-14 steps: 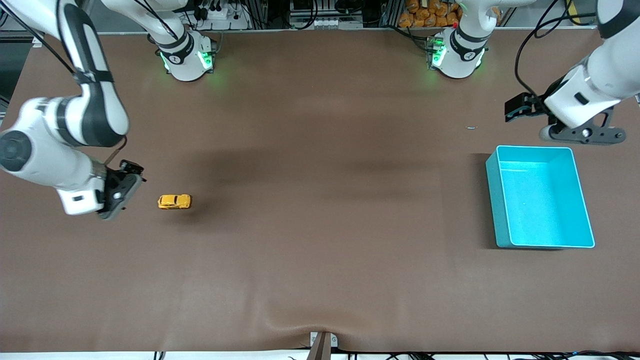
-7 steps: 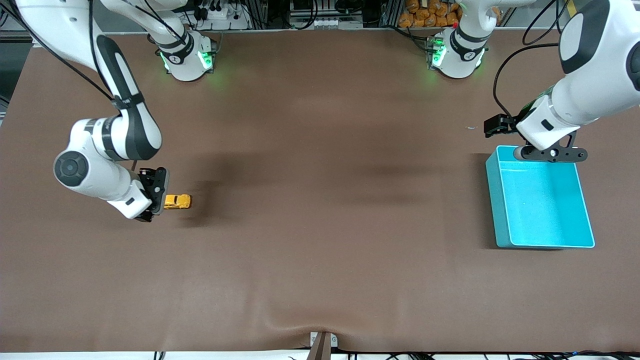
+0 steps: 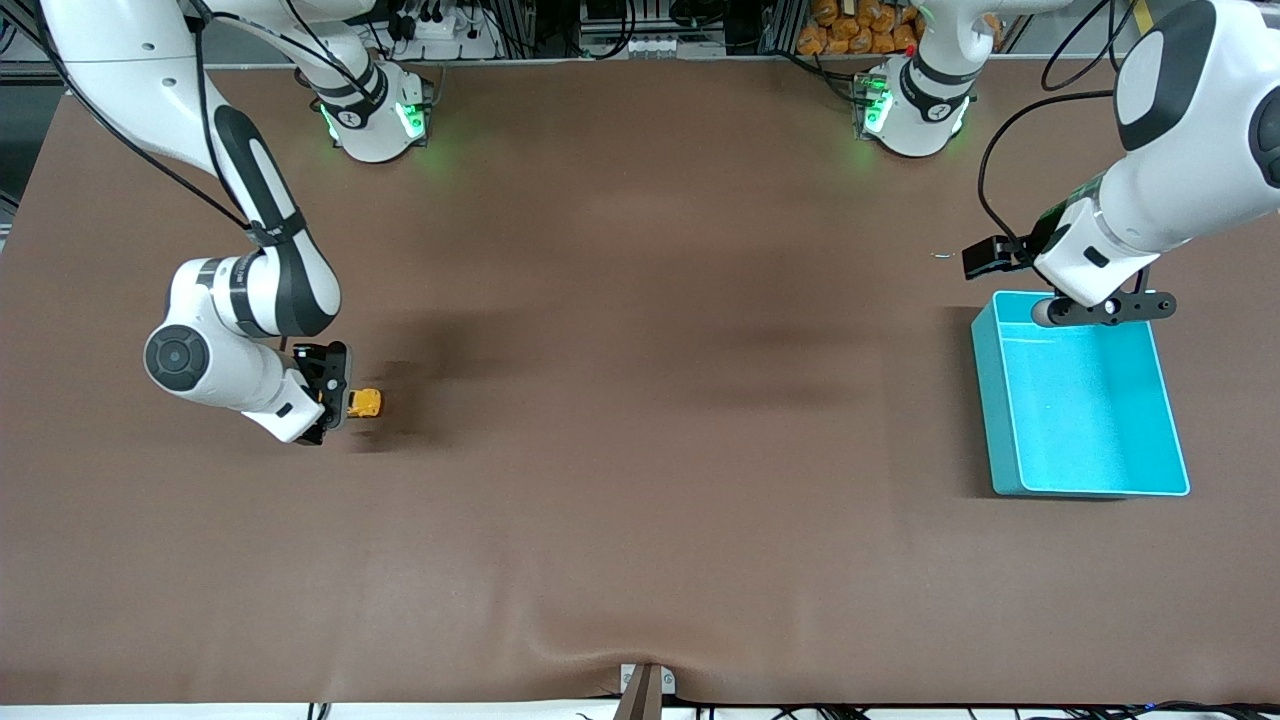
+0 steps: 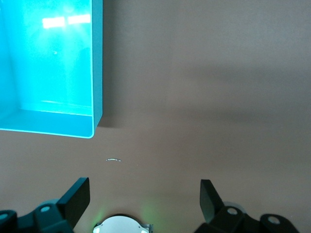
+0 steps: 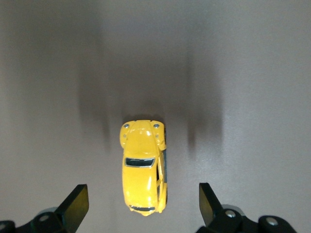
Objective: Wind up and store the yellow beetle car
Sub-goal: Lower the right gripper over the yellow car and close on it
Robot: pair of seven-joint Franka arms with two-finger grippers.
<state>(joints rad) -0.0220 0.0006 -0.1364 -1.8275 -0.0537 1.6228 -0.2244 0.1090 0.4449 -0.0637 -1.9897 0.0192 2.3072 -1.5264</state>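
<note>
The right arm bends low at its end of the tabletop point(image 3: 640, 560), its gripper point(image 5: 143, 206) over the yellow beetle car point(image 5: 142, 167). The jaws stand wide, the car between them, bare tabletop on each flank.

The left gripper point(image 4: 144, 201), jaws wide, hangs over the teal bin's point(image 3: 1000, 420) edge nearest the bases, bare tabletop around.

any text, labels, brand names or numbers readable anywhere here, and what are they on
No readable text in any view.
Yellow beetle car: no lettering or number on its roof or hood.
Teal bin: plain walls, no label.
Arm bases: small dark round marks, too small to read.
Right claw and left claw: open, unmarked fingers.
</note>
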